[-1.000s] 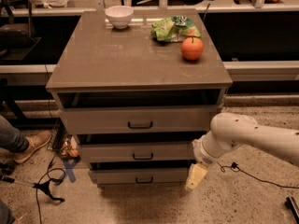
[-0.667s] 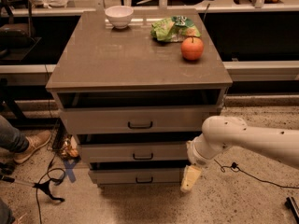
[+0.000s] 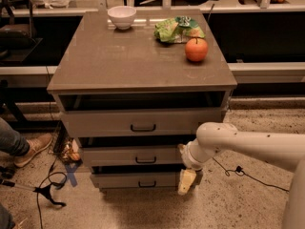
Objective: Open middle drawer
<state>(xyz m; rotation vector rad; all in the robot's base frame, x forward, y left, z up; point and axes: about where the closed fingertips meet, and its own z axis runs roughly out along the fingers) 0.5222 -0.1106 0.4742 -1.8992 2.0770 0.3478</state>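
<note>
The middle drawer is the grey-brown front with a small dark bar handle, between the taller top drawer and the narrower bottom drawer of the cabinet. All three fronts stand slightly out in steps. My gripper hangs from the white arm at the right end of the drawers, level with the bottom drawer front and just below the middle drawer's right end. It is to the right of the handle, apart from it.
On the cabinet top are a white bowl, a green bag and an orange fruit. A person's shoe and cables lie on the floor at the left. A cable runs at the right.
My arm and gripper have moved left, closer to the right end of the middle and bottom drawer fronts. The drawers have not moved.
</note>
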